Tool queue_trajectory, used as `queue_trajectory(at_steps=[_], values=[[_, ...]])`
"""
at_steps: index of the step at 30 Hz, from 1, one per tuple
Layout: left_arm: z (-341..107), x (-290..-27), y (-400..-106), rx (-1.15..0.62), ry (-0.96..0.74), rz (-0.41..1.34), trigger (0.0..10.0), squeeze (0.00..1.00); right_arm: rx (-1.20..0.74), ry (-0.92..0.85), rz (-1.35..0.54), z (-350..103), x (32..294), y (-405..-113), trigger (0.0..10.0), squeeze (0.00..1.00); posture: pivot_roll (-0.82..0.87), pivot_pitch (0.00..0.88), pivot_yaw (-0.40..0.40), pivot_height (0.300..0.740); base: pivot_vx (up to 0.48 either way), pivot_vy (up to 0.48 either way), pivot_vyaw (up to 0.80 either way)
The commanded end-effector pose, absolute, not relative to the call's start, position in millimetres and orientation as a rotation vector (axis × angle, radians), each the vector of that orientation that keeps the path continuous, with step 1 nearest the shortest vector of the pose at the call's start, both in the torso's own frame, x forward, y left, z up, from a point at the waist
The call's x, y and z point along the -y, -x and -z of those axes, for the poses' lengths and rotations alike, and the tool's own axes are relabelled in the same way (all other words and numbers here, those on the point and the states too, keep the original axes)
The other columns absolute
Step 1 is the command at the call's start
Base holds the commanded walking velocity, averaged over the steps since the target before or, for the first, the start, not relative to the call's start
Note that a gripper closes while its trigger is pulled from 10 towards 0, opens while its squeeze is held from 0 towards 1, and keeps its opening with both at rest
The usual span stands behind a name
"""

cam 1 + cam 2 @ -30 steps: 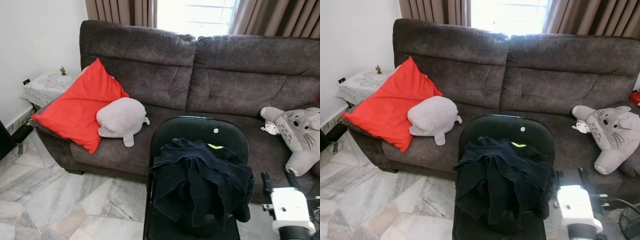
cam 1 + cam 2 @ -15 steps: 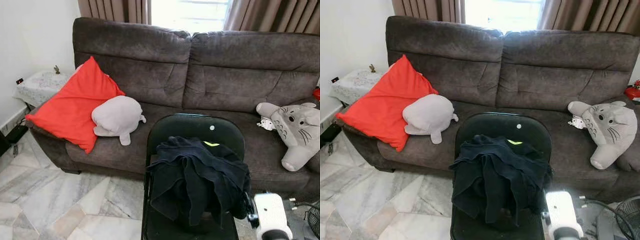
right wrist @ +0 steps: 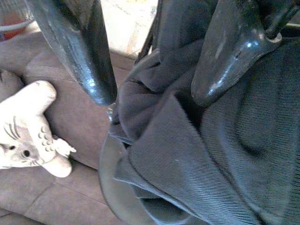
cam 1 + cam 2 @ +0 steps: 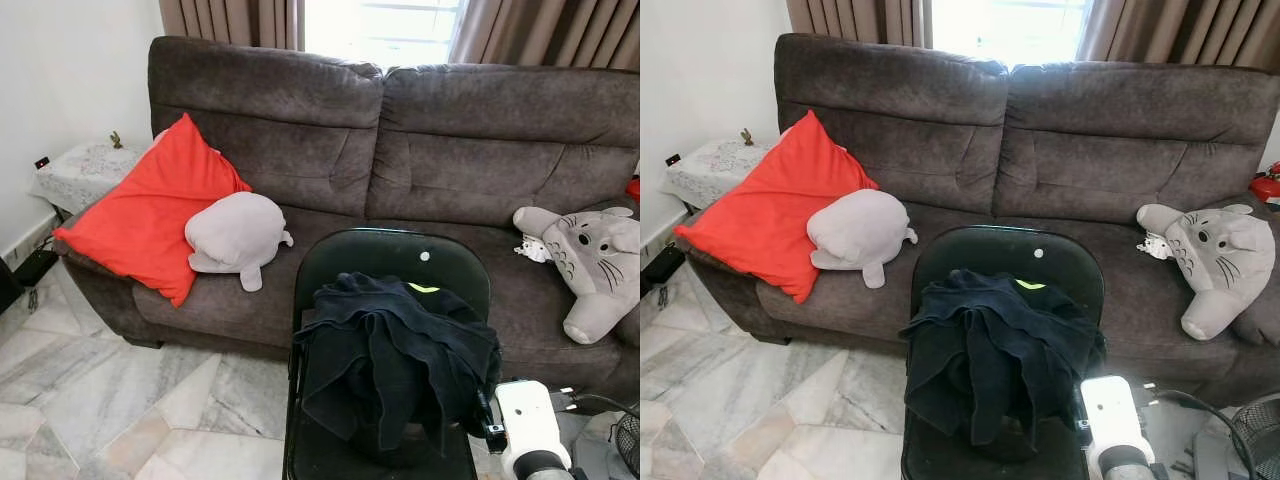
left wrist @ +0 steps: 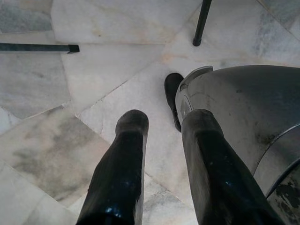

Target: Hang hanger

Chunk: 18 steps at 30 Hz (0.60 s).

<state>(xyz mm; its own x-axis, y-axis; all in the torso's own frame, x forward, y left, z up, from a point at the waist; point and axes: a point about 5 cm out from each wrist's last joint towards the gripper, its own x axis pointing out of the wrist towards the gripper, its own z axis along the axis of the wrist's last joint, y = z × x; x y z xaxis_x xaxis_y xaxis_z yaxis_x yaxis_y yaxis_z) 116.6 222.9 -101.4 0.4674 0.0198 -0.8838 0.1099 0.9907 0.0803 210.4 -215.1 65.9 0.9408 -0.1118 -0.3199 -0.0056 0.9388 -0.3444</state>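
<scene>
- We saw a dark garment [image 4: 400, 355] heaped on a black folding chair [image 4: 388, 262] in the lower centre of the head views, in front of a brown sofa [image 4: 450, 140].
- We could make out no hanger itself; a small yellow-green tag [image 4: 424, 288] showed at the top of the garment pile.
- Our right arm [image 4: 530, 432] was at the lower right of the head view, just beside the garment's right edge.
- In the right wrist view, our right gripper [image 3: 150, 96] had its two black fingers [image 3: 82, 51] spread apart, grasping nothing, with the garment close beyond them and one fingertip at the fabric's folds.
- In the left wrist view, our left gripper [image 5: 161, 124] hung over the marble floor [image 5: 93, 70], its fingers parted and empty, beside a rounded metal part on the right of the frame.
- On the sofa, a red cushion [image 4: 155, 210] leaned at the left, with a grey plush [image 4: 238, 235] touching it.
- A grey and white plush toy [image 4: 595, 265] lay at the right end of the seat.
- A small side table with a lace cloth [image 4: 80, 170] stood at the far left, by the wall.
</scene>
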Motion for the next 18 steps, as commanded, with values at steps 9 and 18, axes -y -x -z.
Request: queue_trajectory(at_steps=[9, 18], values=[[102, -223, -115, -1.091, -0.137, 0.057, 10.0, 0.0, -0.308, 0.355, 0.086, -71, 218, -221, 10.0, 0.0, -0.01, 0.0, -0.01, 0.74, 0.0, 0.0, 0.0], [102, -224, -115, -1.09, -0.138, 0.056, 10.0, 0.0, -0.248, 0.323, 0.131, -79, 222, -230, 10.0, 0.0, -0.01, 0.0, -0.008, 0.74, 0.0, 0.0, 0.0]])
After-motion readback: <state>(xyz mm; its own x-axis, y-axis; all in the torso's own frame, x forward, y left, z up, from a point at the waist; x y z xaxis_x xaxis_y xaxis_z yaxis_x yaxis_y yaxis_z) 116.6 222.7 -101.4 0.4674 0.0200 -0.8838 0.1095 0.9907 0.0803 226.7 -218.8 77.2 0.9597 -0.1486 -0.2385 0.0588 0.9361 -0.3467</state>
